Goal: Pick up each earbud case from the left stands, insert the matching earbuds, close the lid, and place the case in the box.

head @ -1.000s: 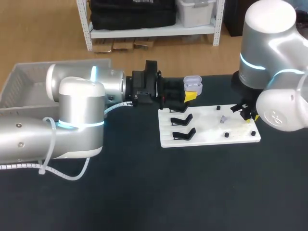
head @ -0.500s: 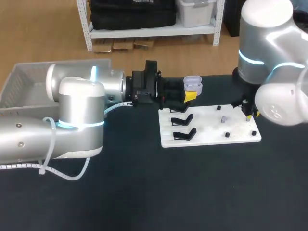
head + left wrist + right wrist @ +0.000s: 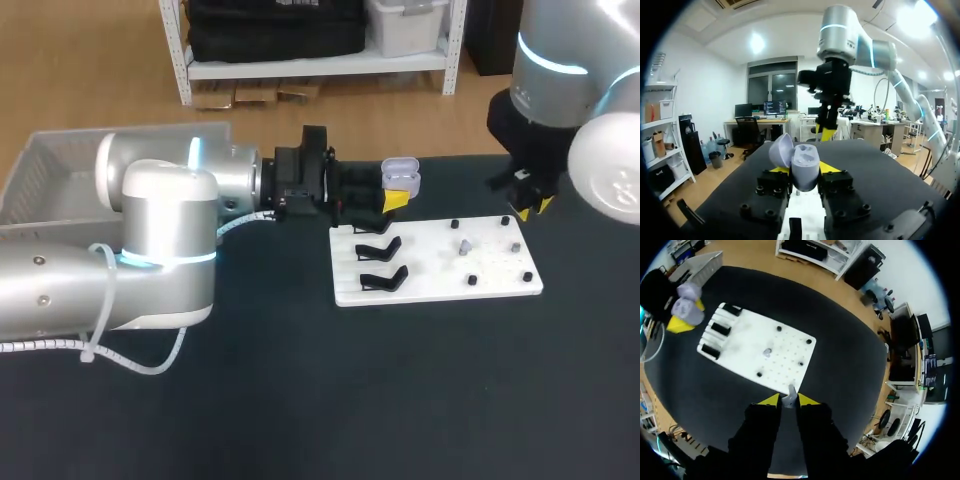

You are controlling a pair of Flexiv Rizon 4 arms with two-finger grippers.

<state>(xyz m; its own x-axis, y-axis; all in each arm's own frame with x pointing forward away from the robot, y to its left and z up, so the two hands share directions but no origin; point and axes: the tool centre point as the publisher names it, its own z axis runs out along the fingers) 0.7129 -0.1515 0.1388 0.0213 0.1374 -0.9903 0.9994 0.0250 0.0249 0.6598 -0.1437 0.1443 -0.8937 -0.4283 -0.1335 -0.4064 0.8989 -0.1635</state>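
Above the white board's (image 3: pixel 430 281) far-left corner, the left end effector (image 3: pixel 392 200) is gripping the lavender earbud case (image 3: pixel 802 162), its lid standing open. Over the board's far-right edge, the right end effector (image 3: pixel 530 207) is pinching a pale earbud (image 3: pixel 788 399) between its yellow tips.

Glossy silver arms (image 3: pixel 60 280) with cyan light rings, black wrists, yellow fingertips (image 3: pixel 771 400)
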